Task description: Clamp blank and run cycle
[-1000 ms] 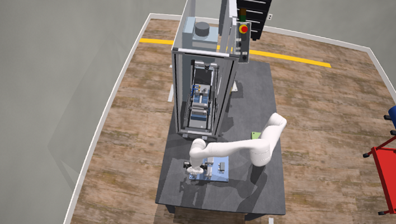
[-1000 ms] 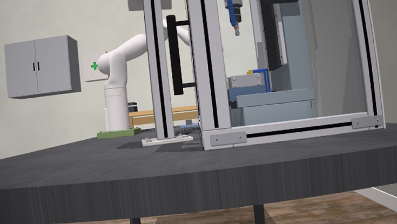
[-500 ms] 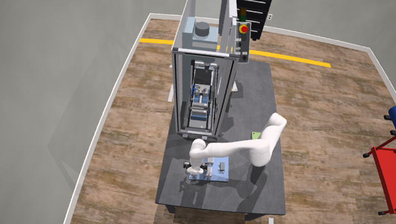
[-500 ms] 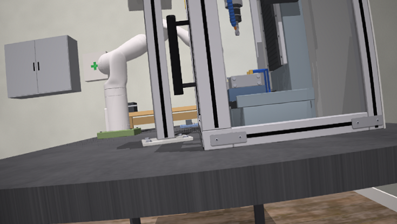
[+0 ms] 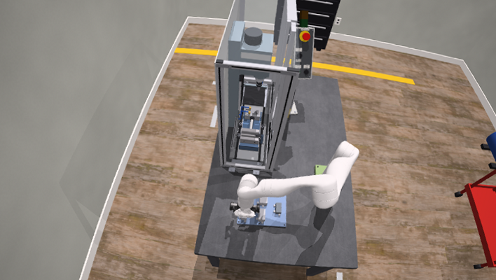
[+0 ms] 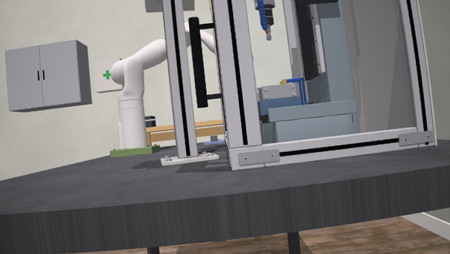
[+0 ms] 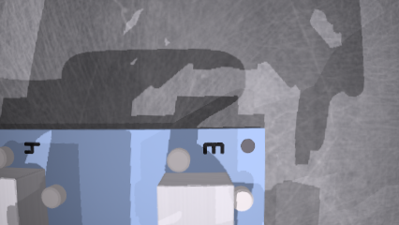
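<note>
A blue plate (image 5: 279, 221) (image 7: 112, 187) lies on the dark table (image 5: 329, 118) (image 7: 281, 47) in front of the machine's guard (image 5: 222, 93) (image 6: 332, 148). On the plate stand the dark setting master (image 5: 277, 207) and pale metal blanks between pegs. One blank (image 7: 194, 203) shows at the bottom middle of the wrist view, and another (image 7: 11, 197) at the bottom left. My gripper (image 5: 243, 213) is open and empty. It hangs over the plate's left end. Its fingers are out of the wrist view. The vise (image 5: 249, 132) (image 6: 277, 91) sits inside the guard.
The control column (image 5: 304, 55) (image 6: 176, 71) with a red stop button (image 5: 304, 36) stands at the guard's right side. A black door handle (image 6: 198, 62) sticks out beside it. The arm's green base (image 6: 134, 151) is on the table. A red cart (image 5: 494, 216) stands on the floor.
</note>
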